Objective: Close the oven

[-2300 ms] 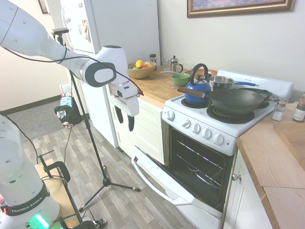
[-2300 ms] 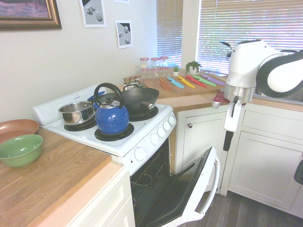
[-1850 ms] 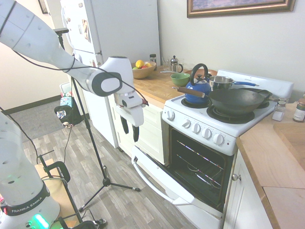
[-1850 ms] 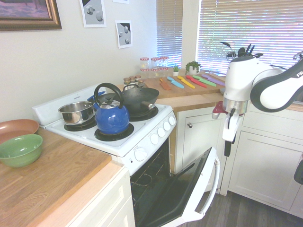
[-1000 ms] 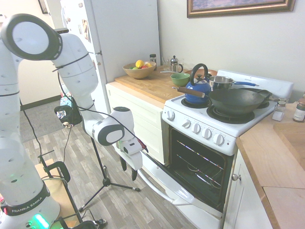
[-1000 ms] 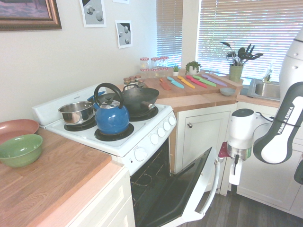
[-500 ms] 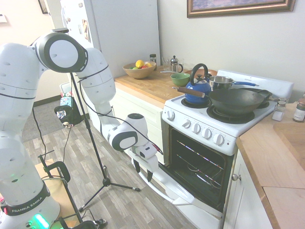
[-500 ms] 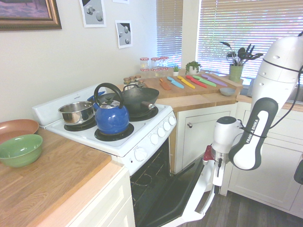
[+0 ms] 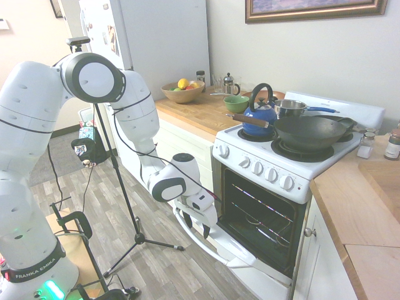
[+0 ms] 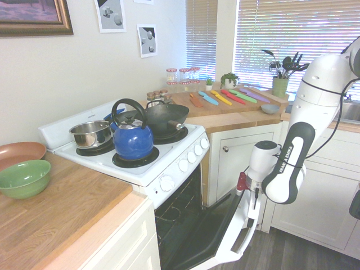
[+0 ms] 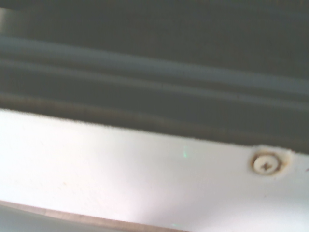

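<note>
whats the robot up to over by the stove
The arm has its hand down at the top edge of the oven door, near the long white handle. The door hangs partway open, with the racks in view. It looks set to close the oven.

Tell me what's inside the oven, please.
Inside the oven, wire racks show, with no food visible on them. The door hangs open, but its upper edge hides the cavity's lowest part in the opposite view.
</note>
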`<state>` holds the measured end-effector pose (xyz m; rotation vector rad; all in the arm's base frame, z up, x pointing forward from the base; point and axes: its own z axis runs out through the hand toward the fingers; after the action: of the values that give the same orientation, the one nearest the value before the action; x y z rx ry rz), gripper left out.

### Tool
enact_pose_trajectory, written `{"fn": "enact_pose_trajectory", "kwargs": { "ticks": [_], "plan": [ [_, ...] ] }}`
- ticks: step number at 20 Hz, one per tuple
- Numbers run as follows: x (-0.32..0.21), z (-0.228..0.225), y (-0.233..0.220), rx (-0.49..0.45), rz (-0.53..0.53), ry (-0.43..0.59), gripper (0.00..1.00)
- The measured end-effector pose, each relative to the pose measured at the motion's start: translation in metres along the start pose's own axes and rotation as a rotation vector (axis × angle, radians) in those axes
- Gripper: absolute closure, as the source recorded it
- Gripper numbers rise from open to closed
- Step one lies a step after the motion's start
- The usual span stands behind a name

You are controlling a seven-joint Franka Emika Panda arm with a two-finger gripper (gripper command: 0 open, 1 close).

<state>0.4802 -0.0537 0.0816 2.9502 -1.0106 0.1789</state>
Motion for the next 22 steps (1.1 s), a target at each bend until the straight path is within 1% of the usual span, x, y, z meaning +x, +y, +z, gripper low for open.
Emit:
{"fn": "enact_pose_trajectory", "kwargs": {
  "ticks": [5, 9, 11, 13, 15, 17, 19, 20, 22],
  "plan": [
    [0.006, -0.001, -0.005, 0.026, -0.002, 0.050, 0.00],
    [0.019, -0.014, -0.029, 0.056, -0.012, 0.106, 0.00],
    [0.056, -0.039, -0.059, 0.065, -0.028, 0.127, 0.00],
    [0.092, -0.071, -0.098, 0.093, -0.054, 0.163, 0.00],
    [0.107, -0.098, -0.136, 0.108, -0.057, 0.179, 0.00],
    [0.108, -0.125, -0.168, 0.115, -0.049, 0.211, 0.00],
    [0.094, -0.149, -0.191, 0.120, -0.056, 0.235, 0.00],
    [0.084, -0.160, -0.195, 0.116, -0.056, 0.236, 0.00],
    [0.057, -0.178, -0.190, 0.091, -0.042, 0.206, 0.00]
  ]
}}
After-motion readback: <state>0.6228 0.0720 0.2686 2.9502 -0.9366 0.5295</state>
